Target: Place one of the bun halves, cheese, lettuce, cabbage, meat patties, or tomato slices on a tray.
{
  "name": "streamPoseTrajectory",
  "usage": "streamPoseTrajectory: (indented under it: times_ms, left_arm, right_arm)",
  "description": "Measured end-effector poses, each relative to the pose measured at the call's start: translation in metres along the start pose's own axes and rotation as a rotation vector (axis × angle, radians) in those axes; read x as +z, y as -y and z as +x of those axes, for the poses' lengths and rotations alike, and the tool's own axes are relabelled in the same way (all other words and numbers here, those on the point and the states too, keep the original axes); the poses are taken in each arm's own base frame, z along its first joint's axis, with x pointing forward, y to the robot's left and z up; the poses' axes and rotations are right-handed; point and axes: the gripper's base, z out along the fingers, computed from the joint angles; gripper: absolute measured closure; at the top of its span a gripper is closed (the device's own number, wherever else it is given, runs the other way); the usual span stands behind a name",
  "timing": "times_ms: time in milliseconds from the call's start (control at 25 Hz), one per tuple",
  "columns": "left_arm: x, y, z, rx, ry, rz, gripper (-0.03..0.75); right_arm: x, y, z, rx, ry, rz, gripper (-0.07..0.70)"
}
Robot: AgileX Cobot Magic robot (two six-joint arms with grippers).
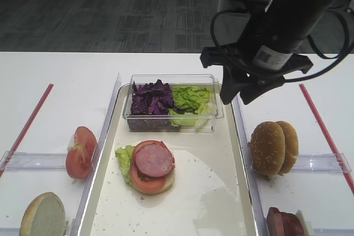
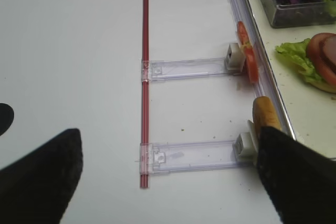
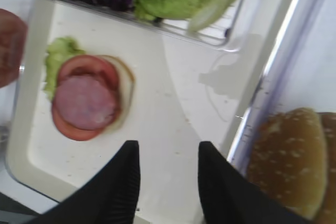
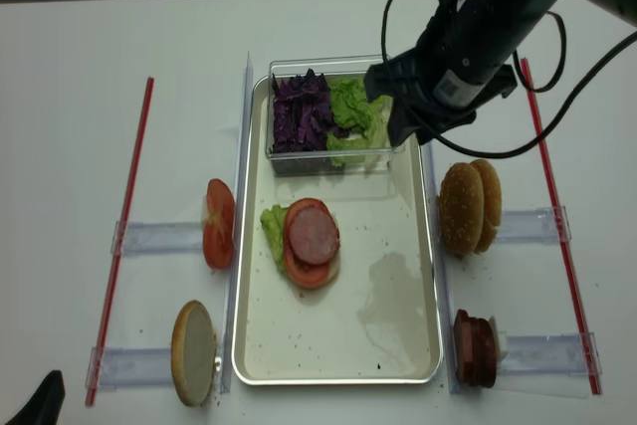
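White table (image 4: 100,47), tray (image 4: 398,345), red strips (image 4: 124,226), clear racks (image 4: 149,238) with tomato slices (image 4: 218,223), bun halves (image 4: 468,206)

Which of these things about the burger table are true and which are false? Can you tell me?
1. A meat patty lies on top of the stack on the tray. True.
2. The purple cabbage is spread loose on the table. False: it sits in the clear box, next to the lettuce.
3. The right gripper is holding a bun. False: it is open, with nothing between its fingers.
4. Sesame bun halves stand to the right of the tray. True.
5. Tomato slices stand to the left of the tray. True.
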Motion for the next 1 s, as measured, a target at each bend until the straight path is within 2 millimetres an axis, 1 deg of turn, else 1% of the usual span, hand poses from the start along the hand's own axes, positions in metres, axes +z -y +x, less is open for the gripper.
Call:
streamPoseTrajectory:
  times_ms: [80,160,280,400,560,840,1000]
  left_arm:
    - [0.000,0.000,0.000,0.000,0.000,0.000,0.097]
    - [0.000,0.000,0.000,0.000,0.000,0.000,0.097]
    - [0.000,0.000,0.000,0.000,0.000,0.000,0.097]
    - [0.000,0.000,0.000,0.000,0.000,0.000,0.097]
    - [0.000,0.000,0.000,0.000,0.000,0.000,0.097]
    - [0.000,0.000,0.000,0.000,0.000,0.000,0.097]
    - [0.000,0.000,0.000,0.000,0.000,0.000,0.097]
  right_arm:
    - [0.000,0.006,0.001,-0.029,-0.016,0.068,0.295]
    - [-0.001,0.013,0.002,-0.037,-0.024,0.139,0.237]
    - [-0.003,0.021,0.003,-0.034,-0.033,0.235,0.099]
    - [-0.004,0.025,0.003,-0.040,-0.043,0.276,0.000]
    - [-0.004,0.026,0.004,0.002,-0.040,0.285,-0.031]
    - [-0.004,0.027,0.003,0.056,-0.029,0.307,-0.036]
    - [-0.007,0.036,0.002,0.082,-0.019,0.329,-0.036]
